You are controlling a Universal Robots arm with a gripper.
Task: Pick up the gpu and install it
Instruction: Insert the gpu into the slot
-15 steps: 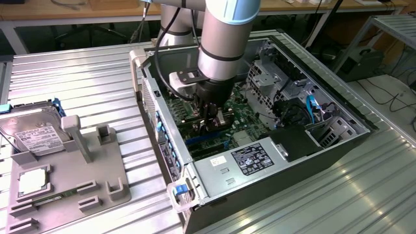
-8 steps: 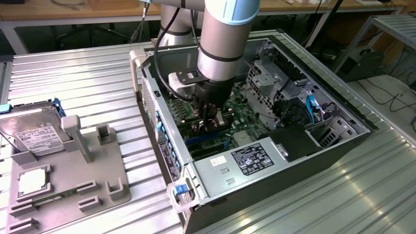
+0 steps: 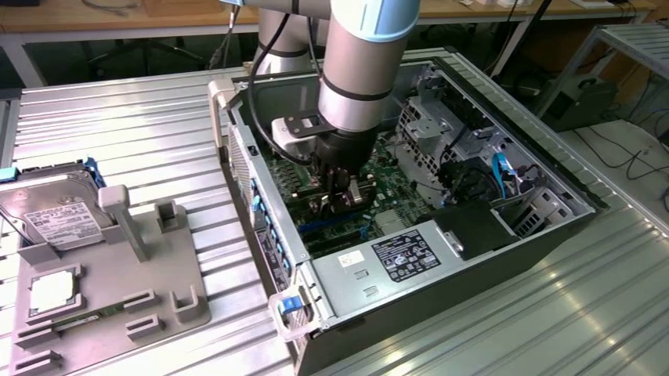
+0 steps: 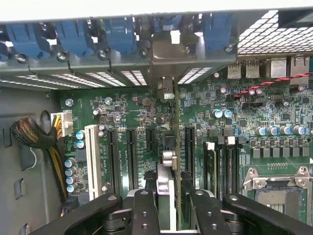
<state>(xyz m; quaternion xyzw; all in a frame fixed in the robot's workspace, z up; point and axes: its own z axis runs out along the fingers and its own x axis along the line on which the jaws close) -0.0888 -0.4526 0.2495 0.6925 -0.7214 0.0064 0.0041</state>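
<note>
Inside the open computer case [image 3: 544,235], jaws clenched on the upright gpu [image 4: 168,196] above the motherboard [image 4: 137,110].

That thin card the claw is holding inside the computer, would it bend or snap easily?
Probably stiff rather than floppy: the gpu stands straight on edge between the gripper fingers, with no sag. Likely fragile, since it is a thin board among the slots of the motherboard. Held by its narrow edge, it may tilt if nudged sideways.

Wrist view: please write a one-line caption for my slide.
Gripper holds the gpu edge-on above the green motherboard slots.
</note>
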